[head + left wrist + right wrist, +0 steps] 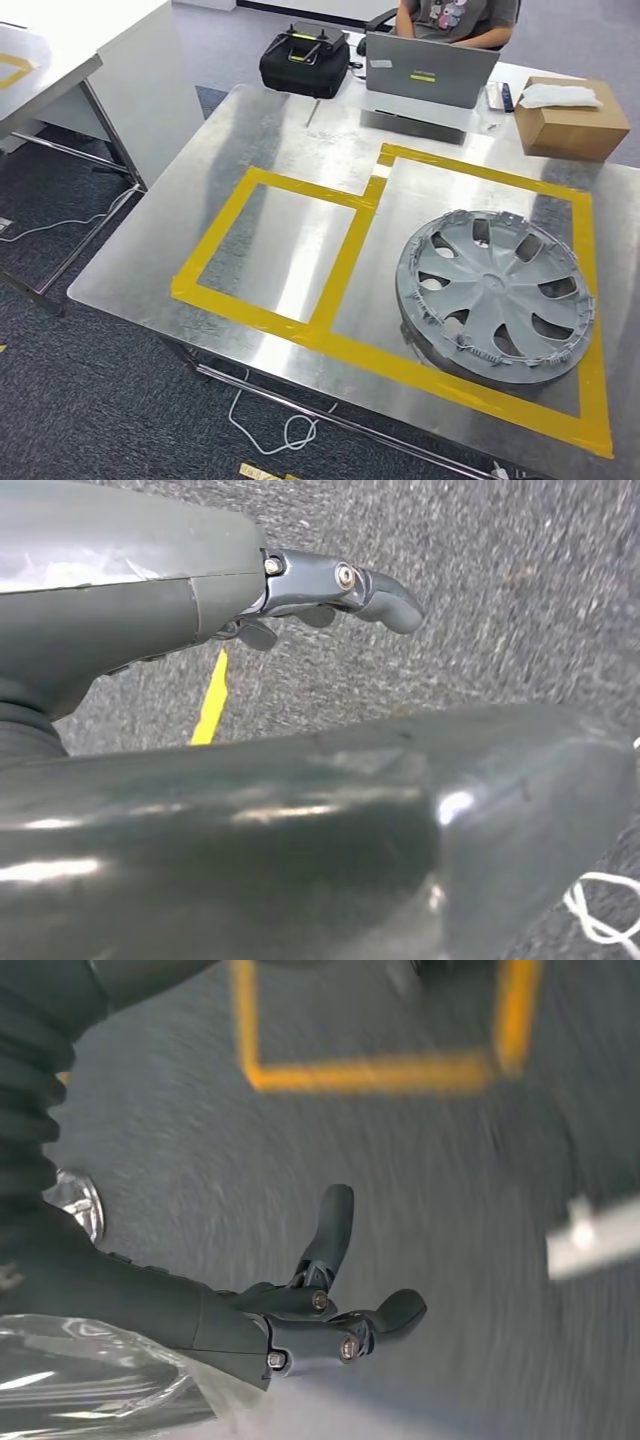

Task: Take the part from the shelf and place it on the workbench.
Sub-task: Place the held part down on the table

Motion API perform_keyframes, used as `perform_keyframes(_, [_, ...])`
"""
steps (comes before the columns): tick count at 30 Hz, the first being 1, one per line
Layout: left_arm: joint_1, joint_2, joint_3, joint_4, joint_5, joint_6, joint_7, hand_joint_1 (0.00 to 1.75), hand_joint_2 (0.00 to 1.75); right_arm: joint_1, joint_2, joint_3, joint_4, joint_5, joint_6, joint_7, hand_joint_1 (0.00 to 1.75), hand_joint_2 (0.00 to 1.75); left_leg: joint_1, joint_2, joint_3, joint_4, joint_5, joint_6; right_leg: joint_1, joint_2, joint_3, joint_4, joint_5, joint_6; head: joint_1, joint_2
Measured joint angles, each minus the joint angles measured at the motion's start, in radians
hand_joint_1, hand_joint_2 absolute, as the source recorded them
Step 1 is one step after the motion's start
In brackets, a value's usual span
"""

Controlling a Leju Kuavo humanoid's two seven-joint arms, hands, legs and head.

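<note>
A grey plastic wheel cover (496, 294) lies flat on the shiny metal workbench (302, 150), inside the larger yellow-taped rectangle at the right, its right rim at the tape. My left hand (332, 590) hangs over the grey carpet with its fingers stretched out and nothing in it. My right hand (332, 1310) also hangs above the carpet, fingers apart and empty.
A smaller taped rectangle (264, 250) lies left of the wheel cover. At the bench's far side stand a black case (305, 60), a laptop (430, 68) with a person seated behind it, and a cardboard box (570, 118). A white table (45, 70) is at left. Cables lie on the floor.
</note>
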Motion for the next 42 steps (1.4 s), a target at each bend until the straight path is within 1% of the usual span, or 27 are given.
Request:
perform_keyframes(2, [-0.015,0.006,0.015,0.032,-0.009,0.022,-0.018,0.0,0.0,-0.031,0.0,-0.016,0.064,0.001,0.099,-0.048,0.0,0.0,0.0,0.002,-0.006,-0.003,0.007,0.0,-0.003,0.003,-0.047,0.12,-0.075,0.005,0.001,0.0])
perform_keyframes(4, [-0.028,0.015,0.026,0.069,-0.017,0.04,-0.03,0.0,0.0,-0.061,0.0,-0.042,0.12,0.011,0.169,-0.087,0.0,0.0,0.002,0.004,-0.014,-0.002,0.012,-0.006,-0.009,0.003,-0.069,0.201,-0.108,0.013,0.0,0.0])
perform_keyframes(5, [-0.035,0.019,0.031,0.087,-0.02,0.045,-0.035,0.0,0.0,-0.074,0.0,-0.057,0.143,0.016,0.201,-0.1,0.0,0.0,0.004,0.004,-0.018,0.0,0.015,-0.011,-0.013,0.002,-0.053,0.187,-0.096,0.017,0.0,0.0])
perform_keyframes(7, [-0.045,0.028,0.038,0.115,-0.023,0.05,-0.043,0.0,0.0,-0.095,0.0,-0.081,0.178,0.022,0.251,-0.117,0.0,0.0,0.01,0.003,-0.029,0.01,0.019,-0.023,-0.022,0.003,0.028,0.056,-0.045,0.028,0.001,0.0])
perform_keyframes(8, [-0.049,0.033,0.04,0.123,-0.024,0.051,-0.045,0.0,0.0,-0.105,0.0,-0.089,0.191,0.024,0.27,-0.123,0.0,0.0,0.012,0.002,-0.035,0.02,0.018,-0.031,-0.025,0.006,0.063,-0.007,-0.026,0.028,0.001,0.0])
perform_keyframes(10, [-0.056,0.041,0.043,0.136,-0.025,0.052,-0.048,0.0,0.0,-0.122,0.0,-0.102,0.215,0.034,0.297,-0.136,0.0,0.0,0.011,-0.001,-0.041,0.034,0.019,-0.048,-0.024,0.012,0.092,-0.061,-0.015,0.014,-0.003,0.0])
perform_keyframes(13, [-0.066,0.052,0.046,0.164,-0.028,0.06,-0.058,0.0,0.0,-0.15,-0.001,-0.132,0.254,0.068,0.336,-0.171,0.0,0.0,0.017,-0.004,-0.045,0.04,0.021,-0.067,-0.017,0.01,0.079,-0.051,-0.002,-0.018,-0.008,0.0])
perform_keyframes(14, [-0.068,0.056,0.047,0.175,-0.028,0.064,-0.061,0.0,0.0,-0.159,-0.001,-0.142,0.265,0.078,0.347,-0.182,0.0,0.0,0.019,-0.004,-0.052,0.057,-0.001,-0.071,-0.017,0.008,0.072,-0.051,0.005,-0.028,-0.009,0.0])
perform_keyframes(16, [-0.073,0.061,0.048,0.193,-0.028,0.067,-0.064,0.0,0.0,-0.171,-0.001,-0.156,0.281,0.087,0.359,-0.194,0.0,0.0,0.02,-0.004,-0.08,0.149,-0.089,-0.077,-0.015,0.003,0.054,-0.051,0.021,-0.043,-0.012,0.0])
perform_keyframes(18, [-0.078,0.066,0.048,0.205,-0.028,0.068,-0.064,0.0,0.0,-0.18,-0.001,-0.165,0.294,0.092,0.366,-0.202,0.0,0.0,0.02,-0.004,-0.107,0.275,-0.177,-0.079,-0.009,-0.001,0.032,-0.05,0.037,-0.047,-0.014,0.0])
perform_keyframes(19, [-0.08,0.069,0.049,0.21,-0.028,0.069,-0.064,0.0,0.0,-0.183,-0.001,-0.169,0.3,0.095,0.368,-0.207,0.0,0.0,0.02,-0.004,-0.103,0.306,-0.197,-0.077,-0.006,-0.003,0.021,-0.05,0.045,-0.047,-0.013,0.0])
perform_keyframes(20, [-0.081,0.07,0.049,0.213,-0.027,0.069,-0.064,0.0,0.0,-0.187,-0.001,-0.173,0.305,0.099,0.368,-0.213,0.0,0.0,0.02,-0.004,-0.08,0.299,-0.197,-0.074,-0.004,-0.004,0.012,-0.049,0.054,-0.047,-0.013,0.0])
perform_keyframes(21, [-0.082,0.071,0.049,0.216,-0.026,0.07,-0.064,0.0,0.0,-0.191,-0.001,-0.177,0.309,0.105,0.369,-0.219,0.0,0.0,0.019,-0.004,-0.039,0.25,-0.18,-0.068,-0.001,-0.003,0.004,-0.049,0.064,-0.047,-0.013,0.0])
perform_keyframes(23, [-0.086,0.072,0.049,0.22,-0.025,0.073,-0.063,0.0,0.0,-0.198,-0.001,-0.184,0.318,0.115,0.369,-0.23,0.0,0.0,0.014,-0.005,0.07,0.09,-0.133,-0.053,0.003,-0.002,-0.011,-0.048,0.083,-0.042,-0.013,0.0])
perform_keyframes(24, [-0.089,0.073,0.048,0.221,-0.025,0.074,-0.063,0.0,0.0,-0.2,-0.001,-0.187,0.323,0.118,0.368,-0.233,0.0,0.0,0.01,-0.005,0.109,0.026,-0.116,-0.048,0.004,-0.002,-0.018,-0.047,0.092,-0.038,-0.013,0.0])
perform_keyframes(25, [-0.091,0.073,0.048,0.222,-0.024,0.074,-0.062,0.0,0.0,-0.202,-0.001,-0.189,0.326,0.119,0.368,-0.235,0.0,0.0,0.006,-0.006,0.129,-0.011,-0.107,-0.044,0.004,-0.003,-0.023,-0.047,0.1,-0.032,-0.013,0.0])
perform_keyframes(28, [-0.092,0.074,0.049,0.228,-0.022,0.076,-0.063,0.0,0.0,-0.205,-0.001,-0.195,0.334,0.121,0.371,-0.24,0.0,0.0,-0.001,-0.003,0.117,-0.022,-0.087,-0.033,-0.002,-0.004,-0.032,-0.048,0.119,-0.012,-0.014,0.0])
perform_keyframes(29, [-0.093,0.074,0.049,0.23,-0.021,0.078,-0.063,0.0,0.0,-0.205,-0.001,-0.197,0.336,0.121,0.374,-0.243,0.0,0.0,-0.001,0.0,0.107,-0.024,-0.075,-0.024,-0.004,-0.002,-0.039,-0.038,0.102,-0.007,-0.014,0.0])
perform_keyframes(30, [-0.095,0.074,0.049,0.231,-0.019,0.079,-0.064,0.0,0.0,-0.204,-0.001,-0.199,0.337,0.12,0.379,-0.247,0.0,0.0,-0.001,0.002,0.094,-0.027,-0.061,-0.016,-0.004,0.0,-0.05,-0.011,0.066,-0.004,-0.013,0.0])
perform_keyframes(32, [-0.097,0.075,0.049,0.233,-0.016,0.081,-0.066,0.0,0.0,-0.204,-0.001,-0.202,0.338,0.118,0.386,-0.251,0.0,0.0,-0.002,0.006,0.066,-0.028,-0.038,-0.005,-0.005,0.003,-0.077,0.094,-0.045,-0.002,-0.011,0.0])
perform_keyframes(33, [-0.097,0.075,0.049,0.234,-0.015,0.081,-0.066,0.0,0.0,-0.205,-0.001,-0.202,0.338,0.117,0.387,-0.253,0.0,0.0,-0.005,0.007,0.05,-0.028,-0.026,-0.004,-0.005,0.003,-0.085,0.157,-0.087,-0.001,-0.01,0.0])
perform_keyframes(34, [-0.097,0.074,0.05,0.234,-0.013,0.081,-0.066,0.0,0.0,-0.204,-0.001,-0.202,0.338,0.117,0.388,-0.254,0.0,0.0,-0.007,0.009,0.033,-0.026,-0.013,-0.005,-0.005,0.003,-0.083,0.206,-0.101,0.0,-0.01,0.0])
perform_keyframes(35, [-0.097,0.074,0.05,0.235,-0.012,0.08,-0.066,0.0,0.0,-0.204,-0.001,-0.202,0.338,0.118,0.39,-0.255,0.0,0.0,-0.008,0.01,0.015,-0.023,-0.001,-0.006,-0.004,0.003,-0.069,0.231,-0.09,0.0,-0.01,0.0])
perform_keyframes(36, [-0.097,0.073,0.05,0.235,-0.009,0.078,-0.065,0.0,0.0,-0.204,-0.001,-0.202,0.338,0.12,0.392,-0.256,0.0,0.0,-0.009,0.011,-0.004,-0.018,0.01,-0.007,-0.003,0.002,-0.041,0.224,-0.059,0.0,-0.01,0.0])
perform_keyframes(38, [-0.098,0.073,0.049,0.235,-0.004,0.077,-0.064,0.0,0.0,-0.205,-0.001,-0.203,0.338,0.126,0.399,-0.261,0.0,0.0,-0.009,0.011,-0.038,-0.001,0.027,-0.013,-0.002,0.002,0.061,0.116,-0.01,-0.002,-0.01,0.0])
perform_keyframes(40, [-0.099,0.072,0.048,0.235,0.005,0.078,-0.064,0.0,0.0,-0.212,-0.001,-0.205,0.338,0.136,0.406,-0.27,0.0,0.0,-0.011,0.01,-0.061,0.019,0.04,-0.022,0.0,0.002,0.174,-0.043,-0.03,-0.009,-0.011,0.0])
perform_keyframes(42, [-0.101,0.074,0.045,0.236,0.017,0.082,-0.063,0.0,0.0,-0.218,-0.001,-0.21,0.34,0.148,0.415,-0.279,0.0,0.0,-0.012,0.01,-0.072,0.03,0.056,-0.031,0.003,0.002,0.213,-0.118,-0.057,-0.02,-0.011,0.0])
